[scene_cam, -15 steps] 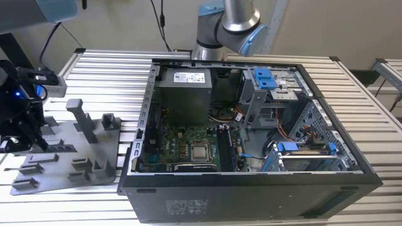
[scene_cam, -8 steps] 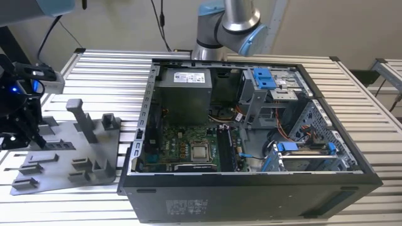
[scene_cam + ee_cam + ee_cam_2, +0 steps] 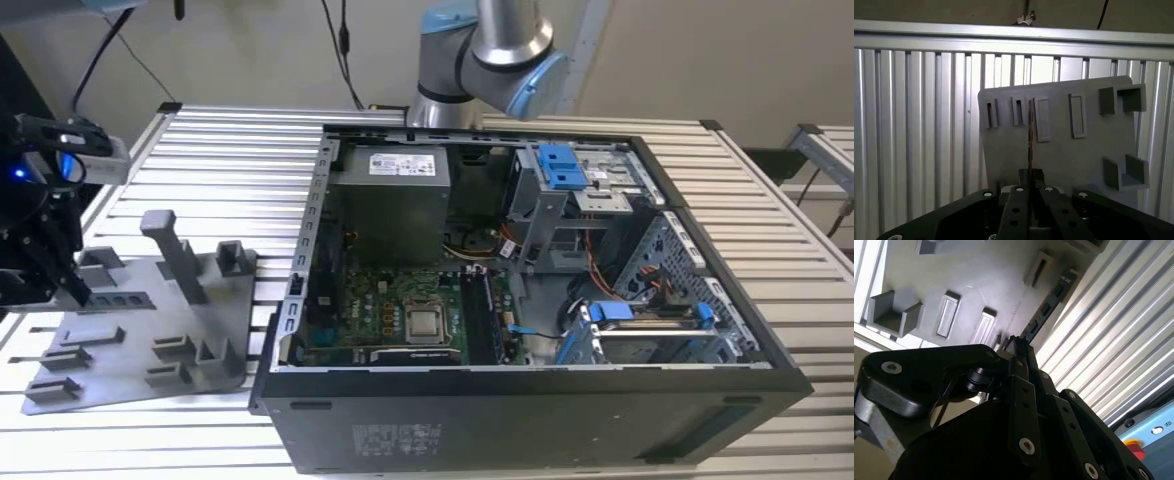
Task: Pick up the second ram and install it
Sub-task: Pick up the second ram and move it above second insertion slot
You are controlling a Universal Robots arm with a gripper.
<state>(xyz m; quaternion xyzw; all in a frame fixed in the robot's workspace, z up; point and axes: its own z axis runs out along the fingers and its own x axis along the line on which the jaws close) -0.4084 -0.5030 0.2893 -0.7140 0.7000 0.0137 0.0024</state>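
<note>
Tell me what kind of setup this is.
Looks like a robot PC-assembly test bench: an open computer tower with its motherboard exposed, a grey fixture tray on a slatted metal table, and a robot arm whose gripper holds the second ram.

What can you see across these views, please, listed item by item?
table: one, silver, slatted, under everything
grey tray: one, grey, on the table at the exterior view's left
computer case: one, black, open, middle of the table
motherboard: one, green, inside the computer case
second ram: one, dark, held at the grey tray
arm: one, grey and blue, behind the computer case
gripper: one, black, shut on the second ram
</note>
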